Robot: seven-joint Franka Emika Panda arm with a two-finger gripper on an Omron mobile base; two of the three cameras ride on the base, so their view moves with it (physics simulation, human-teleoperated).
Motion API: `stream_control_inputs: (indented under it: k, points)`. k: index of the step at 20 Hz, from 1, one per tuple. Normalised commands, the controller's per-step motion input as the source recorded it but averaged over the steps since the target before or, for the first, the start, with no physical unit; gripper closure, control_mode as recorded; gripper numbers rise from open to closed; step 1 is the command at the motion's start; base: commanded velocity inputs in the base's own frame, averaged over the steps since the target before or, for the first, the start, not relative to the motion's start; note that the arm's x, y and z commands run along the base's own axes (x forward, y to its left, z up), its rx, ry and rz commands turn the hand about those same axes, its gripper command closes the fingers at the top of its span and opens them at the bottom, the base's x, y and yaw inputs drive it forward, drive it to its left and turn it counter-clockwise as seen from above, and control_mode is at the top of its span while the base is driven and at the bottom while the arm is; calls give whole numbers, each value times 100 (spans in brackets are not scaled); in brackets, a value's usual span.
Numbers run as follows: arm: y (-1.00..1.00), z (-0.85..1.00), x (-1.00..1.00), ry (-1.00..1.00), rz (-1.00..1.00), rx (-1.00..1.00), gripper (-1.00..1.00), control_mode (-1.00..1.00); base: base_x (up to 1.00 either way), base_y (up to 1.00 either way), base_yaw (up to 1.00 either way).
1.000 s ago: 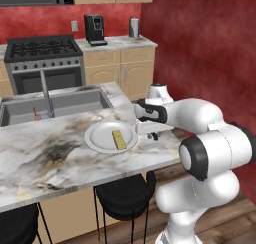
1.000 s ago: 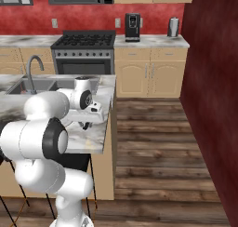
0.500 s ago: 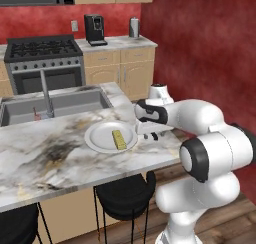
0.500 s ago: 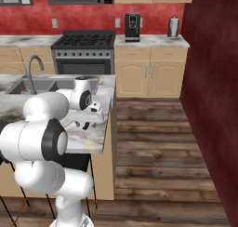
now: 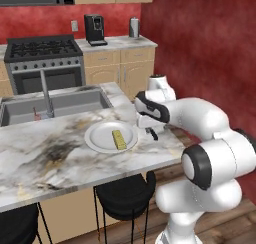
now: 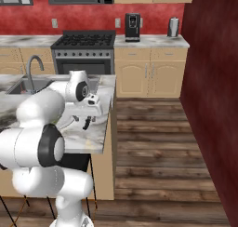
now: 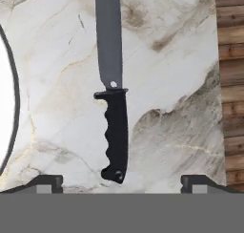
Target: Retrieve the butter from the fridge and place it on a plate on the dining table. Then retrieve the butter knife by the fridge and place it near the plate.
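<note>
While hovering: hand (image 7: 122, 182) spread, nothing pinched.
Butter knife (image 7: 114, 108): flat on counter (image 7: 62, 112), between fingertips, blade toward 12 o'clock.
Plate (image 7: 5, 98): at 9 o'clock.
Butter (image 5: 119, 139): on plate.

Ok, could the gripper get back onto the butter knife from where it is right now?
Probably yes. The open gripper hangs right above the butter knife, which lies flat on the dining table beside the plate, with nothing covering it.

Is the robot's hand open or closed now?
Open. In the hand view, the hand has its fingertips far apart, and the butter knife lies flat on the dining table between them.
</note>
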Motion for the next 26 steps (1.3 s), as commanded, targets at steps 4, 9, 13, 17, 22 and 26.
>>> stream_control_inputs:
  k: [4, 9, 13, 17, 22, 26]
  points:
    - [0, 85, -80, -10, 0, 5, -100, -100, 0, 0, 0]
    - [0, 86, -91, -3, 0, 7, -100, -100, 0, 0, 0]
    - [-2, 72, -100, -12, 1, 0, -100, -100, 0, 0, 0]
    - [0, 71, -98, 0, 10, -9, -100, -100, 0, 0, 0]
    - [0, 52, -82, 0, 5, -1, -100, -100, 0, 0, 0]
    - [2, 36, -60, 0, 0, -2, -100, -100, 0, 0, 0]
